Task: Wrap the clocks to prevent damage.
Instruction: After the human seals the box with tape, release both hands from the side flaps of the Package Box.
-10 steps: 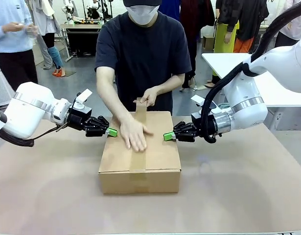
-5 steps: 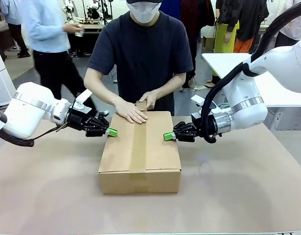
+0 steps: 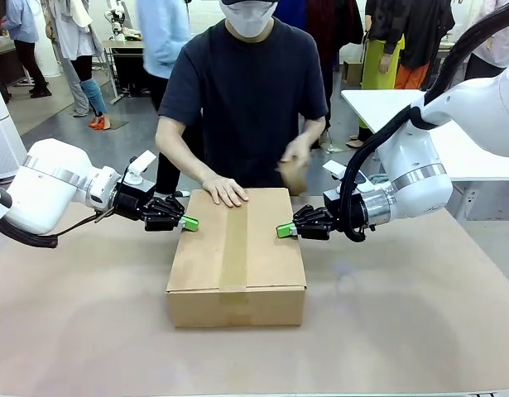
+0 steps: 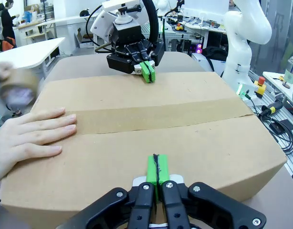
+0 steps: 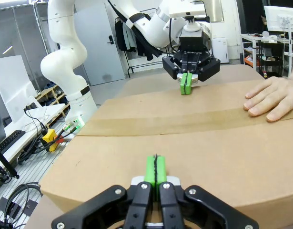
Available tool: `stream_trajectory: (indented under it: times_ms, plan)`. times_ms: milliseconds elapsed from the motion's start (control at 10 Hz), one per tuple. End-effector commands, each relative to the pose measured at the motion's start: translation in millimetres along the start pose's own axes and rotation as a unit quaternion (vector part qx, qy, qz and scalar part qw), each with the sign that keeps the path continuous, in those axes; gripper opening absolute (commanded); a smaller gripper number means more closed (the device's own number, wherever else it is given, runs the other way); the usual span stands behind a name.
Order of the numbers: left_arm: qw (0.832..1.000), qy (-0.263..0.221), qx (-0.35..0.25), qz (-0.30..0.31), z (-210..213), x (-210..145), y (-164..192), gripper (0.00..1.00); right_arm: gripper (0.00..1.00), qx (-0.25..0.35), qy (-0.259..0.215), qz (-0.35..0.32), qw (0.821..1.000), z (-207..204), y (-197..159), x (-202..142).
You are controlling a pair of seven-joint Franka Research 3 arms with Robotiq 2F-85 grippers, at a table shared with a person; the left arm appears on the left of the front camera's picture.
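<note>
The table (image 3: 420, 331) carries the box (image 3: 237, 256) near its middle, closer to the far edge, tape (image 3: 235, 248) running down its lid seam. The left gripper (image 3: 186, 222) and right gripper (image 3: 282, 231), both clenched and empty, press against the box's opposite top edges. The person's hand (image 3: 225, 191) rests flat on the lid's far edge; the other lifts the roll (image 3: 294, 171) away. To do this well, both grippers should brace evenly and level, so the box cannot slide while the tape is pressed down.
</note>
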State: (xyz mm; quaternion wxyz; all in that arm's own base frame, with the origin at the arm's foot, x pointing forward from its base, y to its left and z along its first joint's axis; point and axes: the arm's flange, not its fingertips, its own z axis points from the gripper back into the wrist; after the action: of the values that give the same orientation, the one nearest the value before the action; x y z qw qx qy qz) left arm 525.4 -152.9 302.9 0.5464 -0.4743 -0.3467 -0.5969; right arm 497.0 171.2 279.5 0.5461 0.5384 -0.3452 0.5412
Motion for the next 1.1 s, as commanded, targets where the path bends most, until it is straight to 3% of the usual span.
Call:
stream_trajectory:
  times_ms: [0,600,800,1000]
  plan:
    - [1.0,0.002,0.002,0.003,-1.4,-2.5,0.3,0.01,0.01,-0.002,0.002,-0.001,1.0,0.0,-0.5,-1.4]
    - [1.0,0.0,0.0,0.0,0.0,0.1,0.0,0.01,0.01,0.0,0.0,0.0,1.0,0.0,0.0,0.0]
    - [0.998,0.049,-0.008,-0.031,53.1,43.0,-23.9,0.01,0.01,-0.005,0.039,0.044,0.998,23.1,26.2,61.9]
    - [0.991,0.131,-0.016,-0.012,106.5,99.0,-47.0,0.01,0.01,-0.054,0.126,0.038,0.99,59.1,57.0,124.5]
